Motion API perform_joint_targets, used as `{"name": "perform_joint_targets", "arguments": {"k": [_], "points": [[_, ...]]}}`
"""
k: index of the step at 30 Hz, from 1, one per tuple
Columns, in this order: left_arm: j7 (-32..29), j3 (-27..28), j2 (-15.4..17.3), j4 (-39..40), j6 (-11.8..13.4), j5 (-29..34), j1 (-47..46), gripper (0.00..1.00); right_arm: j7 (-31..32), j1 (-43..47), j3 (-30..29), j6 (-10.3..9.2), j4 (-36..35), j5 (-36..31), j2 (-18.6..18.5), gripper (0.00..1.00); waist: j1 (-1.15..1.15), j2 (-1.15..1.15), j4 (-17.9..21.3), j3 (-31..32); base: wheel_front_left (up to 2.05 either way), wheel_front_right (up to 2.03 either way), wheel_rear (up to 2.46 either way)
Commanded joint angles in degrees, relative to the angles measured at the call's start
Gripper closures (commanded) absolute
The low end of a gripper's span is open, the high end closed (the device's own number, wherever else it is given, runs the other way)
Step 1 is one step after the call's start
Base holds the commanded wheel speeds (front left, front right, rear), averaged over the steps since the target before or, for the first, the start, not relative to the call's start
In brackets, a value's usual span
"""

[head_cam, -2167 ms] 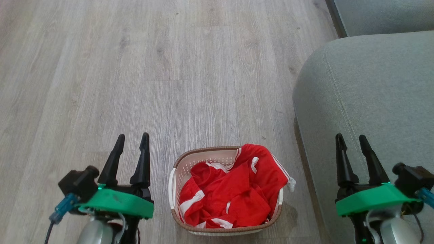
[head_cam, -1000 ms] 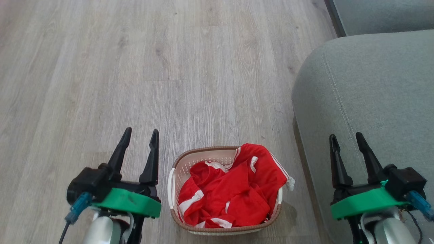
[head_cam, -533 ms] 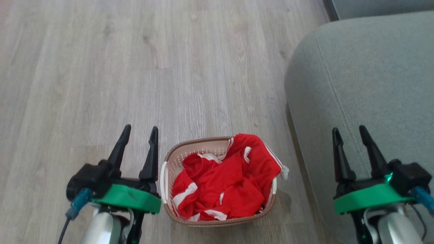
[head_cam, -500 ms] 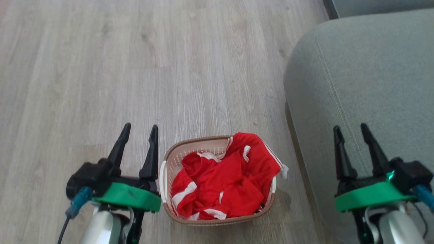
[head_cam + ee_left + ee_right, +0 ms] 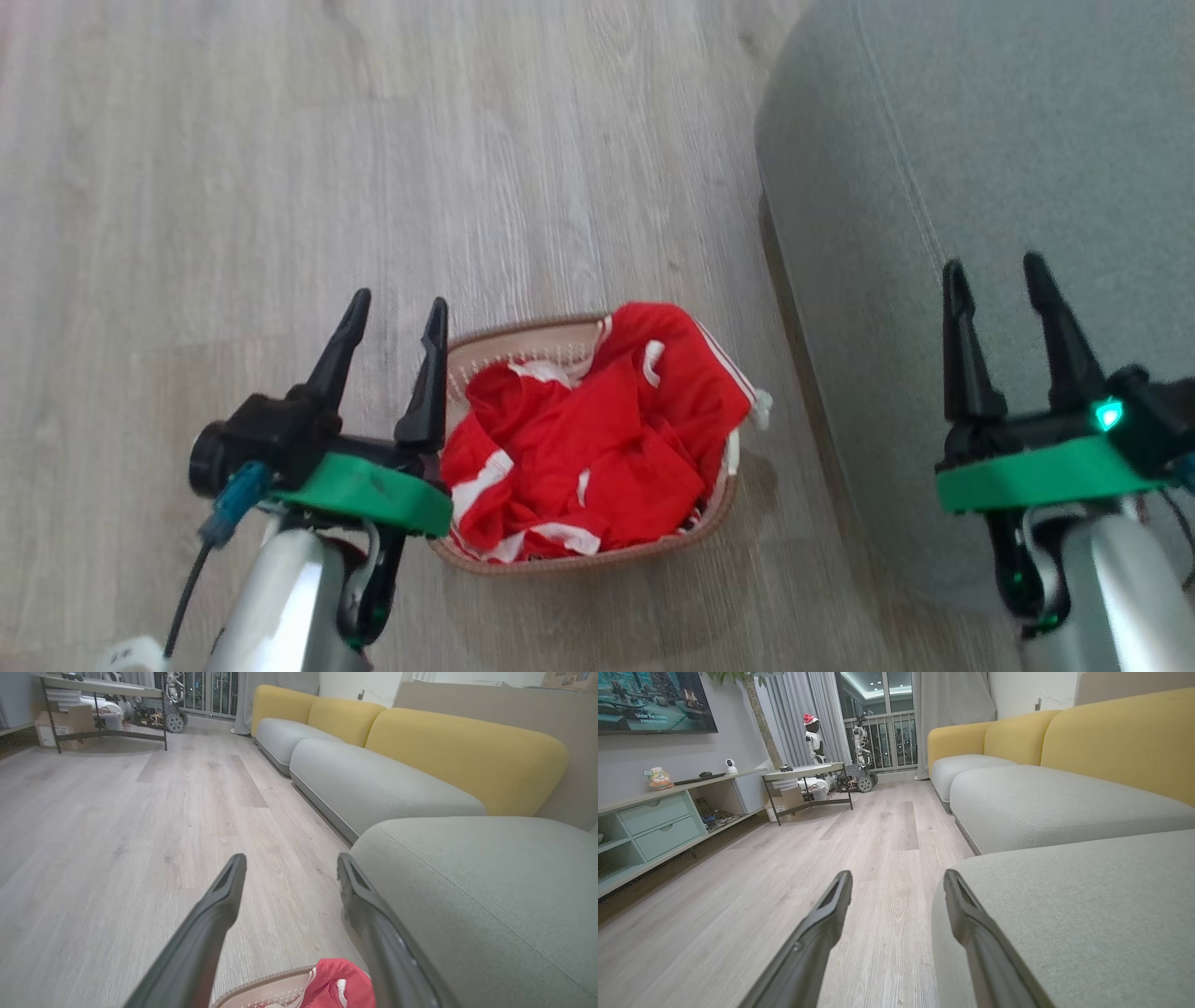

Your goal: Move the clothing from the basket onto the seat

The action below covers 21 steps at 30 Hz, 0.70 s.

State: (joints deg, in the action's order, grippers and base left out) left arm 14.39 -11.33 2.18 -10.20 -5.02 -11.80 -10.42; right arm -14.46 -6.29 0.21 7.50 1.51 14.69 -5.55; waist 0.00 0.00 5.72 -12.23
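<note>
On the floor beside the seat point(image 5: 980, 140), the basket point(image 5: 579, 558) holds the clothing point(image 5: 597, 439); left gripper point(image 5: 394, 311) and right gripper point(image 5: 996, 270) spread, empty.

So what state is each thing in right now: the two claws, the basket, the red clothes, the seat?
Basket: upright on the floor, full.
Clothing: crumpled inside the basket, one edge over its rim.
Seat: no clothing on the part in view.
Left gripper: open, empty, near the basket's rim.
Right gripper: open, empty, by the seat's edge.
</note>
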Motion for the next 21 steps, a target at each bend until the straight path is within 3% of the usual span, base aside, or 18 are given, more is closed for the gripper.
{"name": "perform_joint_targets", "arguments": {"k": [1,21], "points": [[0.61,1.16,0.74,1.13,0.06,0.6,-2.72,0.0,-0.54,-2.5,0.95,-0.01,-2.44,0.38,-0.53,0.0,0.0,0.0,1.0,-1.8,0.0,0.0,0.0],[-2.92,-5.22,1.61,-21.39,-1.76,1.26,-17.41,0.0,-0.54,-12.04,0.2,-0.01,-8.62,2.31,0.63,0.0,0.0,0.0,5.81,-17.5,0.0,0.0,0.0]]}}
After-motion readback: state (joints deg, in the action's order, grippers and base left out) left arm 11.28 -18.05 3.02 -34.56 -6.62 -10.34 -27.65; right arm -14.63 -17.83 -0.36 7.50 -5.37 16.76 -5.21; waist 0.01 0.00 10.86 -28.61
